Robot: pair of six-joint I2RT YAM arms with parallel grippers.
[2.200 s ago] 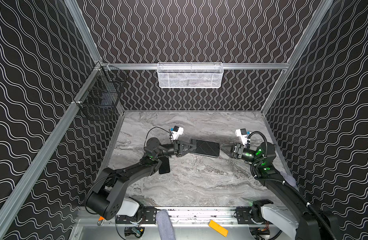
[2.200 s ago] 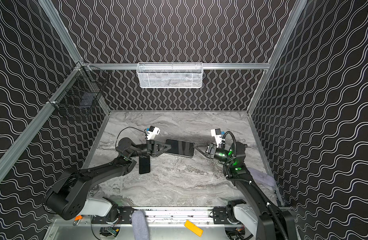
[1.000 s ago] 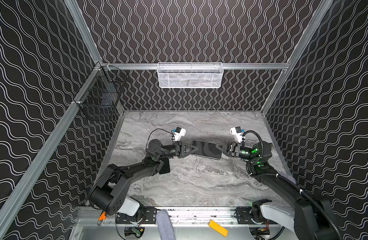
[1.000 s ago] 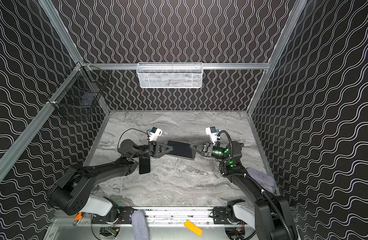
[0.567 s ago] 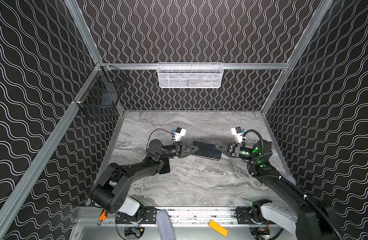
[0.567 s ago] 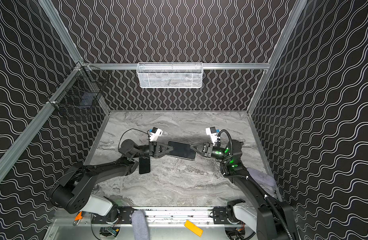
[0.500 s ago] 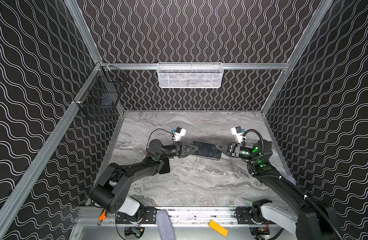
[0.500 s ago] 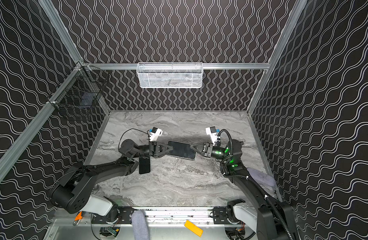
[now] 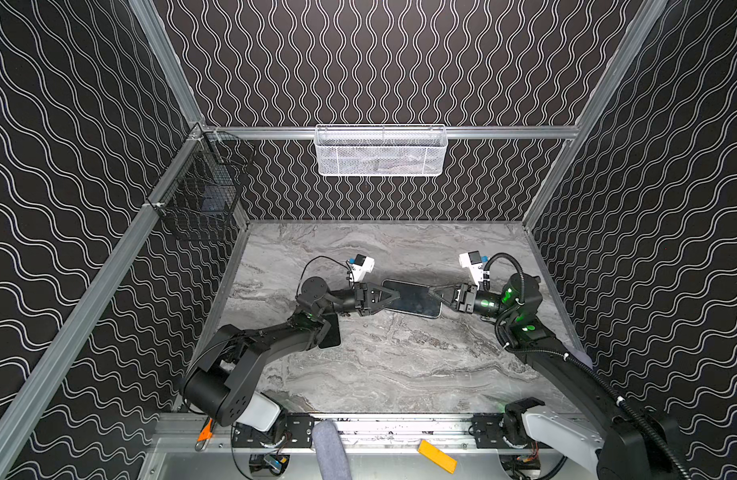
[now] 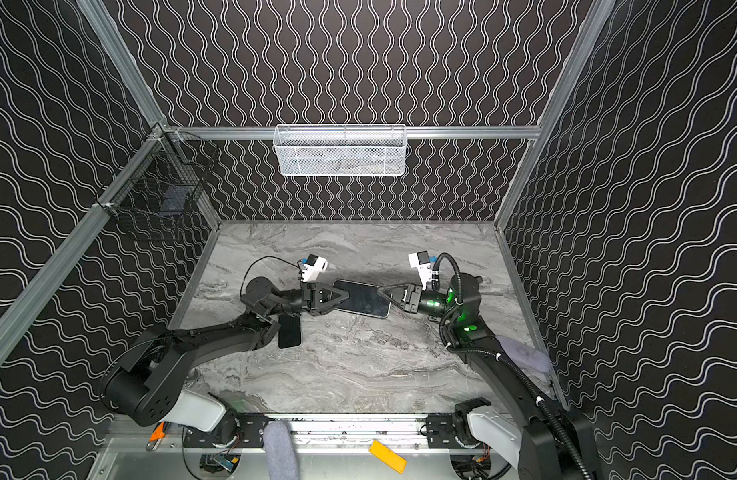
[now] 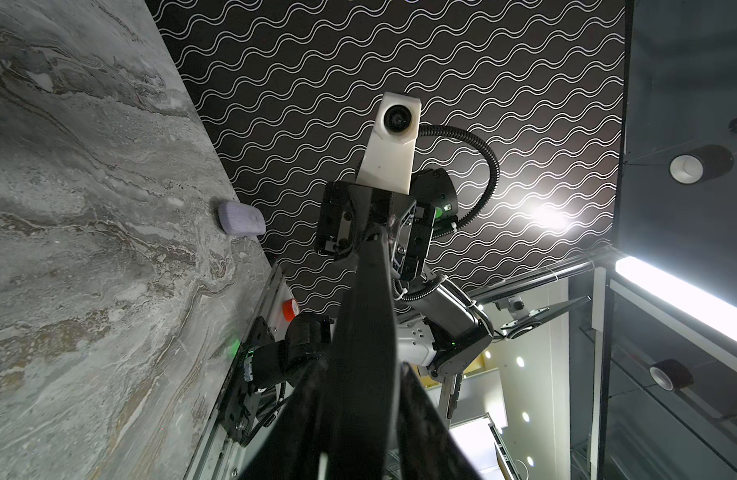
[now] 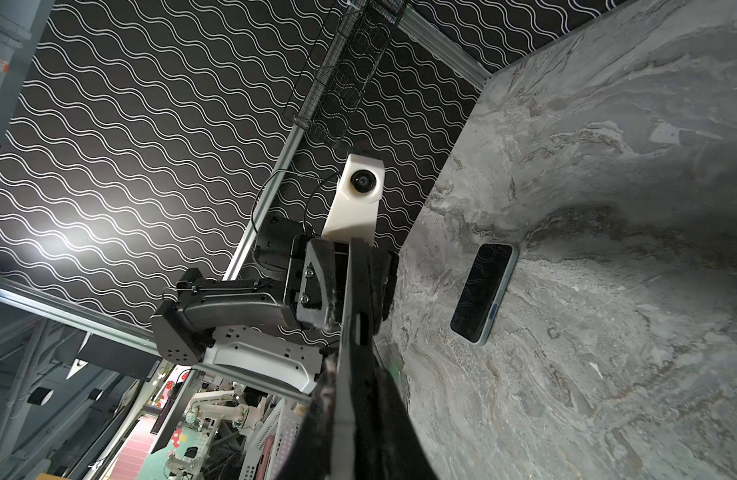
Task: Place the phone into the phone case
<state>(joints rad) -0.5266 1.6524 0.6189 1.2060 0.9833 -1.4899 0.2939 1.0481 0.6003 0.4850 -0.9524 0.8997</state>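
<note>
1. The phone case (image 9: 412,297) hangs roughly flat above the worktop (image 9: 379,374) and bridges the space between the two grippers. Each gripper meets one short end, which looks like a hand-over or a re-grip before the fitting.
2. The right gripper (image 9: 434,296) is pinching its end of the case. In the left wrist view its jaws close against the thin edge.
3. The left gripper (image 9: 393,296) straddles the opposite end. The right wrist view shows a sliver of gap beside the case's edge, so I cannot tell whether it grips or only brackets.
4. The phone (image 12: 483,291) lies screen up on the worktop, behind the left gripper beside that arm's wrist. It is well apart from the right gripper and not yet in the case.
5. No brand, label or writing is readable on the phone or the case.
</note>
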